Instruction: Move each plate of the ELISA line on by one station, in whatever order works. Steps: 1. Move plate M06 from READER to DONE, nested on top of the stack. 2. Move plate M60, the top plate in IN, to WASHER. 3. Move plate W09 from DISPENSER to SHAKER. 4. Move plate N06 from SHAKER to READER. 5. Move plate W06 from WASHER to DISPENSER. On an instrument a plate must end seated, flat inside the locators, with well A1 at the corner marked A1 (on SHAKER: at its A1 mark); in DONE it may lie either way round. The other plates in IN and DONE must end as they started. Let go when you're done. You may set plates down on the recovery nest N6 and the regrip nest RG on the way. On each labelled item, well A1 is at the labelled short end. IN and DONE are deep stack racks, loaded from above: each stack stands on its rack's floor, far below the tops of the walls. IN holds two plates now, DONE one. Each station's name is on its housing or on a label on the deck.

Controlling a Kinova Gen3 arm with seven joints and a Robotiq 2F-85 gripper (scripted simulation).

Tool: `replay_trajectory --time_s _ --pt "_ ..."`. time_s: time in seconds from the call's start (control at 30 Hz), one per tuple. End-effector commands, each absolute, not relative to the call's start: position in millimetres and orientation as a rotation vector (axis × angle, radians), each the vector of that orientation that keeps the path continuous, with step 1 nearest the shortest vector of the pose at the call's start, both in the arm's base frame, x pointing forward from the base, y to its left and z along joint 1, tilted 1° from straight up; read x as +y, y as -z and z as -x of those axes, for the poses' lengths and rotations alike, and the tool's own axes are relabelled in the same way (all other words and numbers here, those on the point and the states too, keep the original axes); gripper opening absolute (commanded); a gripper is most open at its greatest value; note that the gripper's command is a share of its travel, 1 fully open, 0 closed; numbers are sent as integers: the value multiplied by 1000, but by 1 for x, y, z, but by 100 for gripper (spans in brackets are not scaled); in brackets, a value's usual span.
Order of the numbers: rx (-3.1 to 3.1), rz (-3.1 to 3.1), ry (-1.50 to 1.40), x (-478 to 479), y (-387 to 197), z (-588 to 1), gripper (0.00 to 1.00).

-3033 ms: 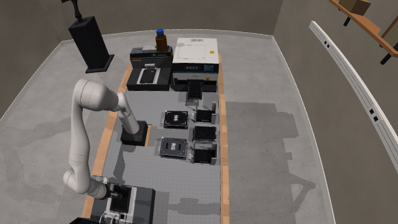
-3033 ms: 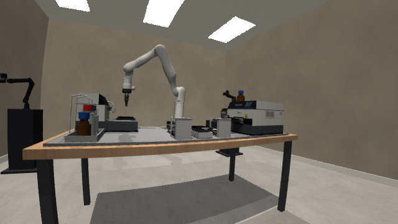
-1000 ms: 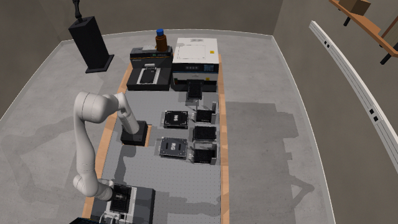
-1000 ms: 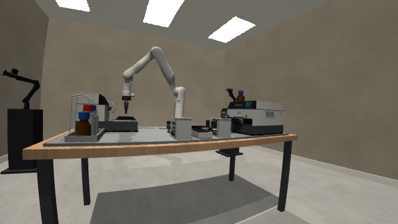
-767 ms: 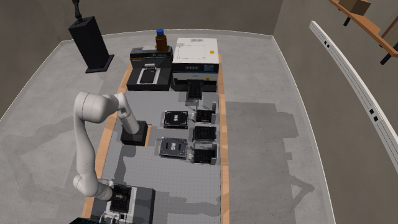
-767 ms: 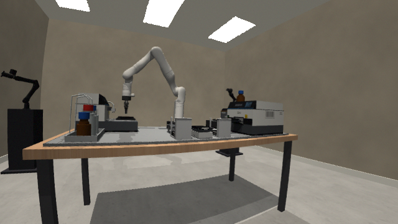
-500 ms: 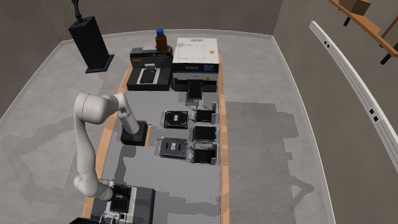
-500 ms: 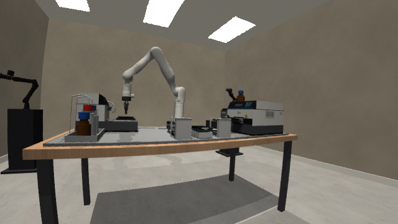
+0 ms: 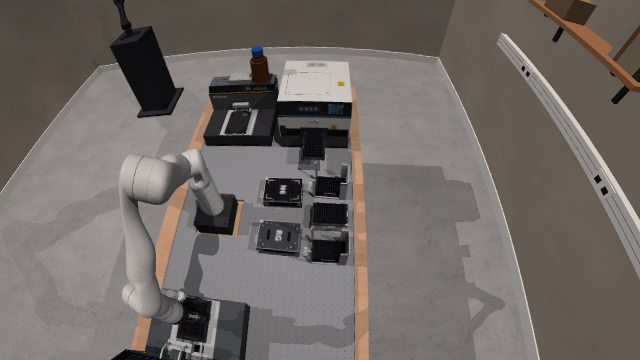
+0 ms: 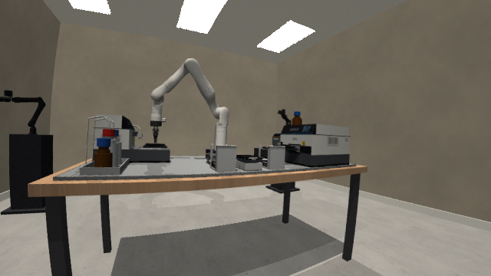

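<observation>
My gripper [image 9: 193,316] is open and points straight down at the near left end of the deck. It hangs just above a dark well plate [image 9: 194,325] seated on the low instrument there [image 9: 220,327]. In the side view the fingers [image 10: 155,137] stand a little above that plate [image 10: 155,145], not touching it. Another plate [image 9: 313,144] lies on the extended tray of the white instrument [image 9: 314,95] at the far end. A plate [image 9: 328,213] sits between the two stack racks [image 9: 328,186] [image 9: 327,250] on the right. The dark instrument [image 9: 241,120] at the far left holds a plate too. I cannot read the plate labels.
The N6 nest [image 9: 282,191] and the RG nest [image 9: 278,236] stand mid-deck, both without plates. My arm base [image 9: 216,215] is to their left. Bottles in a tray [image 10: 104,155] and a wire frame stand beside the near instrument. A brown bottle [image 9: 258,65] tops the far dark instrument.
</observation>
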State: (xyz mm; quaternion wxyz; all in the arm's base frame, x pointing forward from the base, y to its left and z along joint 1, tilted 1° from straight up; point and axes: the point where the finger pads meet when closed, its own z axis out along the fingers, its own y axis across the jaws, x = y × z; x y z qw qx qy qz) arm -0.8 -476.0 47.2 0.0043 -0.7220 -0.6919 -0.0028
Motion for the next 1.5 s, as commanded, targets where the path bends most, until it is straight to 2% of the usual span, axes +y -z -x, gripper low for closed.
replay_trajectory --time_s 0.0,1.47 --pt "-2169 2263 7 -476 -48 1 100" --pt "-2169 2263 7 -476 -37 1 100"
